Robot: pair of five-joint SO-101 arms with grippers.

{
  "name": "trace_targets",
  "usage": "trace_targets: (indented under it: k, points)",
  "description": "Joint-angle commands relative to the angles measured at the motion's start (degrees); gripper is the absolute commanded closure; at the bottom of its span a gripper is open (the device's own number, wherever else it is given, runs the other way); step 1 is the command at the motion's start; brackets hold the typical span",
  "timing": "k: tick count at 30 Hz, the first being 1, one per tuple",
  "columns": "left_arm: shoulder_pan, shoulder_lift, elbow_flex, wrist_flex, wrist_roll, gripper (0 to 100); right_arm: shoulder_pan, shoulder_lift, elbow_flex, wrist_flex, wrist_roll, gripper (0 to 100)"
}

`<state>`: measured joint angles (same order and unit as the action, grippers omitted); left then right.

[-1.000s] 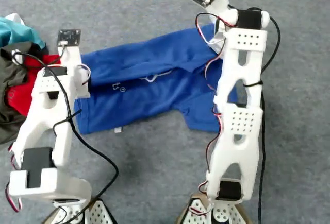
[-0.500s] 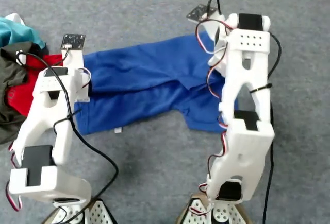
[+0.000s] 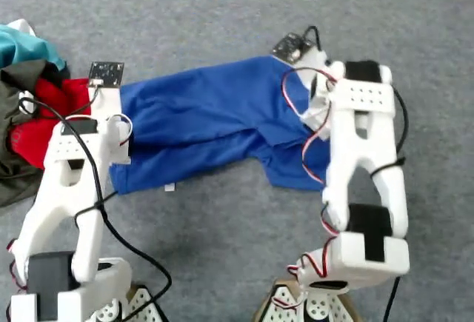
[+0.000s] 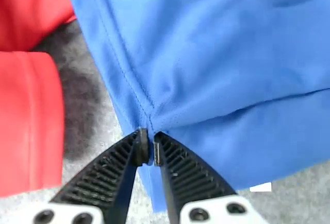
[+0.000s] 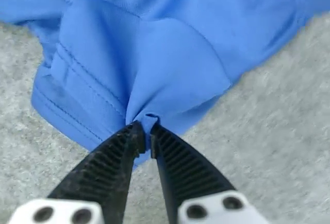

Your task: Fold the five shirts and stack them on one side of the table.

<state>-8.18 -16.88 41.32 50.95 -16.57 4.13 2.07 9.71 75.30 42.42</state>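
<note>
Left gripper nipped shut on hem of blue shirt, fingertips almost meeting with cloth between. Right gripper likewise pinching bunched blue fabric at shirt's opposite end, near sleeve. Shirt stretched between both arms across middle of table, doubled over along its length, lying on grey table covering. Red shirt just beside left gripper. Teal garment and dark garment heaped with it at table's left edge.
</note>
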Motion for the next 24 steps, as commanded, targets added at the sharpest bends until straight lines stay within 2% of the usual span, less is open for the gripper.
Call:
trace_targets:
  k: [1,8,13,18,24]
  points:
    - [0.4,-2.6,0.8,0.3,0.5,98,3.0,-4.7,4.7,-1.9,0.4,99.6]
    - [-3.3,-2.5,0.3,0.1,0.4,98,6.2,-10.4,10.7,-3.3,1.9,99.6]
    - [-3.4,-2.5,2.4,-0.3,0.3,98,5.9,-12.4,15.6,-4.7,2.7,99.6]
    - [-3.2,-2.5,7.5,-4.6,0.4,98,5.1,-12.6,21.4,-8.9,2.7,99.6]
    - [-3.5,-2.4,7.6,-5.4,1.6,98,2.5,-12.8,24.4,-10.7,2.4,99.6]
